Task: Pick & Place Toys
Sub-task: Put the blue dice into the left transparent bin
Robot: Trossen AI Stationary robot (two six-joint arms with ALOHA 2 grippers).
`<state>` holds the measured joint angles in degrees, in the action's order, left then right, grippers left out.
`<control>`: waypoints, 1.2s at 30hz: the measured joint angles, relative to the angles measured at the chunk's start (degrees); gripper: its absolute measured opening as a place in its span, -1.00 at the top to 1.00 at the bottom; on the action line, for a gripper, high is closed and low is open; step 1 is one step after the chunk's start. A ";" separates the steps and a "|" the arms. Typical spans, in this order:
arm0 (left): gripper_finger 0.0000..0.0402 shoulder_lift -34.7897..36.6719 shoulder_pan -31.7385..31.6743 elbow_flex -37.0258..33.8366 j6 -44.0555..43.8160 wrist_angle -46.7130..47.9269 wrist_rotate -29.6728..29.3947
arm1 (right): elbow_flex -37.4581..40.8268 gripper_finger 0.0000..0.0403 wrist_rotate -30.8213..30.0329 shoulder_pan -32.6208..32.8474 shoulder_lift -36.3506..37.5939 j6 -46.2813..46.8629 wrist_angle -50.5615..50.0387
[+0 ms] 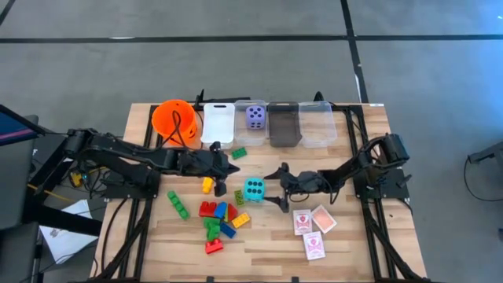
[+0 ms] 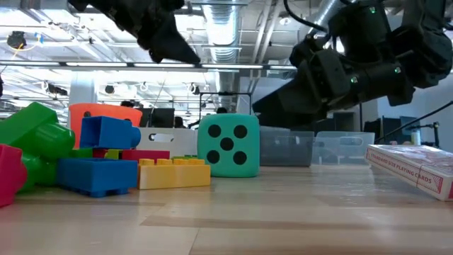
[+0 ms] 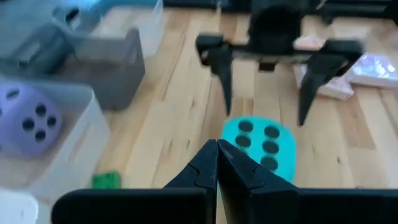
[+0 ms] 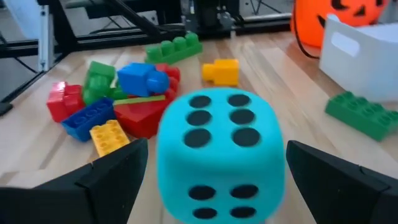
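Toys lie mid-table: the teal die [image 1: 253, 189] sits between the spread fingers of the right end effector [image 1: 273, 189] (not clamped), bricks [image 1: 218, 220] heaped toward the near edge, while the left end effector [image 1: 234, 167], pinched closed and empty, hovers beside.

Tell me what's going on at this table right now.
The right gripper is open, with its fingers on either side of the teal die on the table, not yet closed on it. The left gripper is shut and empty just above it. The purple die already sits in a clear bin; bricks and cards remain out.
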<state>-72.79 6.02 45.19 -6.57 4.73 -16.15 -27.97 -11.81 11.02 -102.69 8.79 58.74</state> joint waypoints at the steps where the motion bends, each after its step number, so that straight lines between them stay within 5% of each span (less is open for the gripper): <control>1: 0.99 -0.01 0.00 0.00 -1.10 0.98 0.06 | -0.28 -0.86 0.00 0.29 0.00 -0.22 0.02; 16: 0.99 -10.63 0.22 0.01 -7.52 -0.72 8.88 | -1.74 -0.86 -0.30 -0.32 0.11 -0.37 -3.48; 36: 0.99 -15.76 0.26 0.02 -5.39 -13.64 10.39 | -1.70 -0.86 -1.79 -0.30 0.09 -0.19 -3.93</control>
<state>-88.56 6.28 45.21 -11.96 -8.91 -5.76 -29.67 -13.61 10.72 -102.61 8.60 54.81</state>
